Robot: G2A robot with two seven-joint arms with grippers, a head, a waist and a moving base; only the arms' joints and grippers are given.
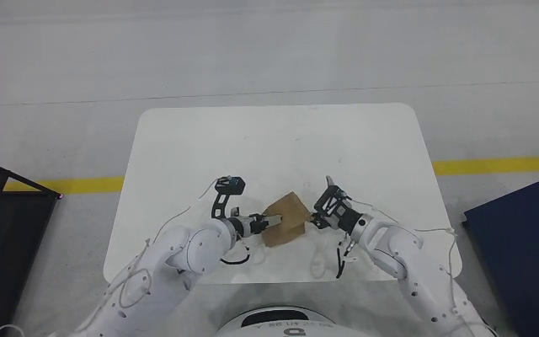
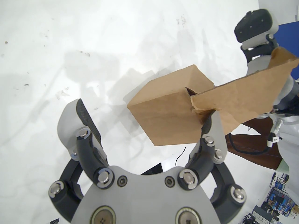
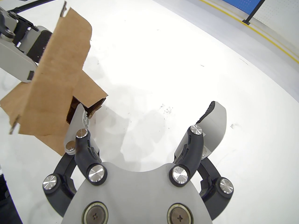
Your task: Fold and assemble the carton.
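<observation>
Here, a half-formed brown carton [image 1: 285, 217] hangs between a two-armed robot's hands near the middle of the desk's [image 1: 337, 143] front edge. The left hand [image 2: 144, 113] is spread wide and grips nothing. One of its fingers [image 2: 211, 127] presses at the ragged corner where a long flap [image 2: 245, 96] leaves the carton's body.

The right hand [image 3: 147, 108], just as wide and clamped on nothing, has one of its own fingers [image 3: 79, 117] tucked into the carton's open end. Its other finger stands well clear over bare desk. The flap juts out unfolded toward the right arm. Whether the carton touches the desk cannot be told.

The step in hand looks to be squaring the body and bringing that flap over. Done well, the tucked finger would hold steady as an inner form. The left finger would push along the crease line rather than mid-panel. Slow pressure seems wise, since the ragged corner could tear further. With neither hand clamped, the carton may slip or spin, so resting it on the desk first would give the fold a backing.
</observation>
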